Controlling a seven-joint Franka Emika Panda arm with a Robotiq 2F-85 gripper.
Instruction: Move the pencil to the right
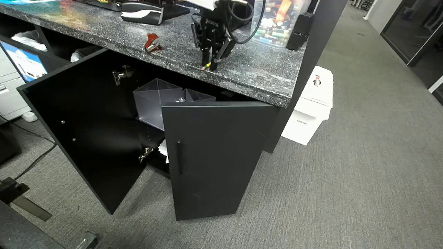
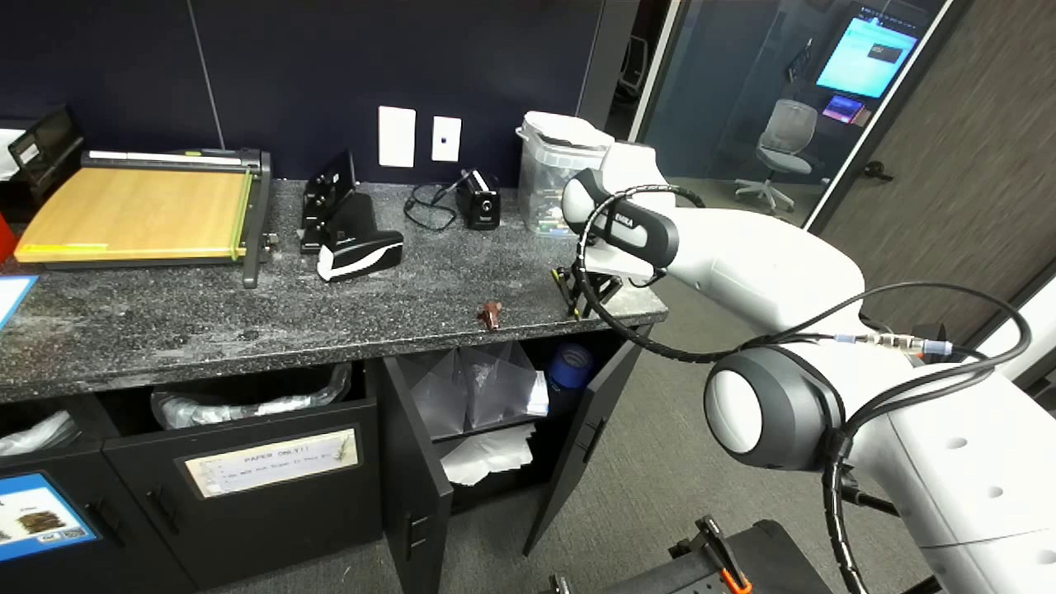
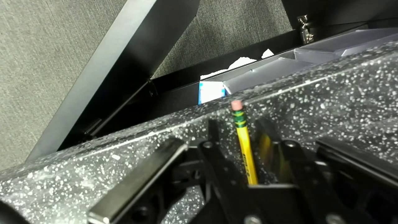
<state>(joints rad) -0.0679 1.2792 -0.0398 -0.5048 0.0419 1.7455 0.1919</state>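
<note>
The thin yellow pencil (image 3: 245, 146) has a green band and a pink eraser. It lies on the dark speckled countertop (image 3: 93, 174) with its eraser end near the front edge. In the wrist view my gripper (image 3: 240, 129) is open, its two fingers on either side of the pencil with a gap on each side. A yellow reflection shows on one finger. The pencil's far part is hidden under the gripper body. In an exterior view my gripper (image 1: 209, 64) points down at the counter, and a short piece of the pencil (image 1: 207, 66) shows between the fingertips.
A red-brown staple remover (image 1: 151, 42) lies on the counter beside the gripper. A black electric stapler (image 1: 142, 14) and a clear bin of batteries (image 1: 273, 29) stand behind. Two cabinet doors (image 1: 221, 155) hang open below the front edge. A paper cutter (image 2: 140, 210) stands farther along.
</note>
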